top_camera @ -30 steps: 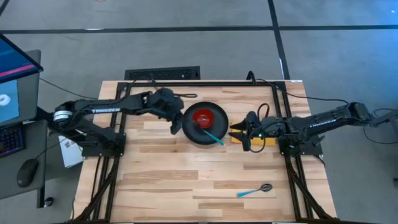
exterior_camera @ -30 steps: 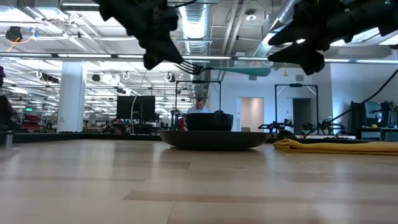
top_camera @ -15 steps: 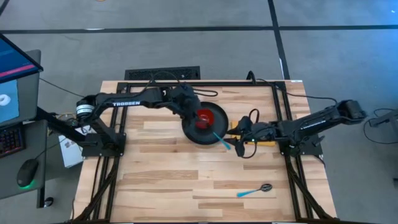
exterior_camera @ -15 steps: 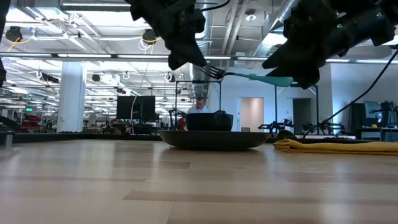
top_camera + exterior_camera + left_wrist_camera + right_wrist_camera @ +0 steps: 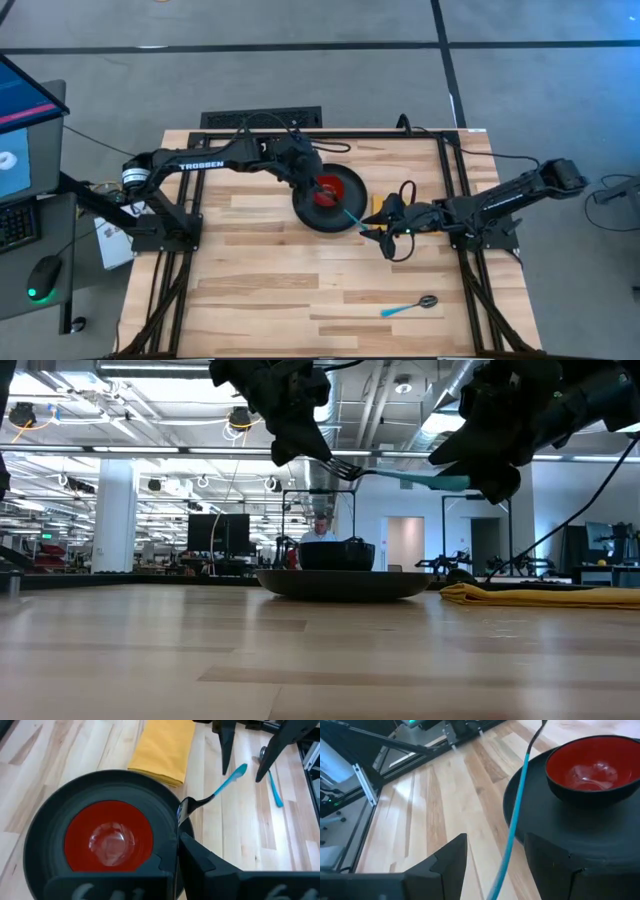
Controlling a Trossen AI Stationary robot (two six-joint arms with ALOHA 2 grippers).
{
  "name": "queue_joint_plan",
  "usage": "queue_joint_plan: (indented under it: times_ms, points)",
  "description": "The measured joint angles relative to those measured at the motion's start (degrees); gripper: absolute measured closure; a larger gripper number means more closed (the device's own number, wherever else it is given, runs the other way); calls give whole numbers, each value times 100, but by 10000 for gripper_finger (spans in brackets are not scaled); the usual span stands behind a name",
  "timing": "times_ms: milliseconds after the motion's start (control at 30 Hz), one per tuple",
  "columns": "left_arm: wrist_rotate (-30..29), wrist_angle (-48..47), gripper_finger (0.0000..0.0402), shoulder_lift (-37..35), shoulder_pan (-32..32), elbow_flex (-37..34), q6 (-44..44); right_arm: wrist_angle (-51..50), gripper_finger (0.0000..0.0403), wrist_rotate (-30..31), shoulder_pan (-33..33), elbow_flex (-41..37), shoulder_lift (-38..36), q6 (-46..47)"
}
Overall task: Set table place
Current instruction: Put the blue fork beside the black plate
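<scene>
Since a second ago, the left gripper (image 5: 308,185) has swung in from beside the black plate (image 5: 305,214) and is now hovering over its left half, and the right gripper (image 5: 378,228) has moved down and toward the table's front, still partly over the yellow napkin (image 5: 165,747). I am seeing the left pincer clamping the metal end of the blue-handled fork (image 5: 350,217), carrying it in the air above the plate, roughly level in the low view. The blue handle is pointing out toward the right gripper, whose fingers (image 5: 225,750) are standing wide apart on either side of the handle's tip; I cannot tell whether either is touching it. The red bowl (image 5: 326,190) is sitting on the plate, under the left gripper. The napkin is lying flat on the table (image 5: 260,290) just right of the plate. The spoon (image 5: 410,306) is lying well apart, near the table's front right.
</scene>
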Motion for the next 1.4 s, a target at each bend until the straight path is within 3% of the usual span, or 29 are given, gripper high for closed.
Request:
queue_joint_plan:
  times_ms: [467,833,1333,1400]
  points:
    - [70,11,401,0,0,0,-2,-78,197,-64,2,0,-2,221]
    - [89,42,401,-2,0,-2,-28,-111,256,-323,2,0,-2,369]
    - [256,151,401,-36,-4,-3,-121,-368,375,-187,-11,-13,1,451]
    - [235,184,401,-37,-2,-4,-220,-383,375,-165,-15,-15,2,450]
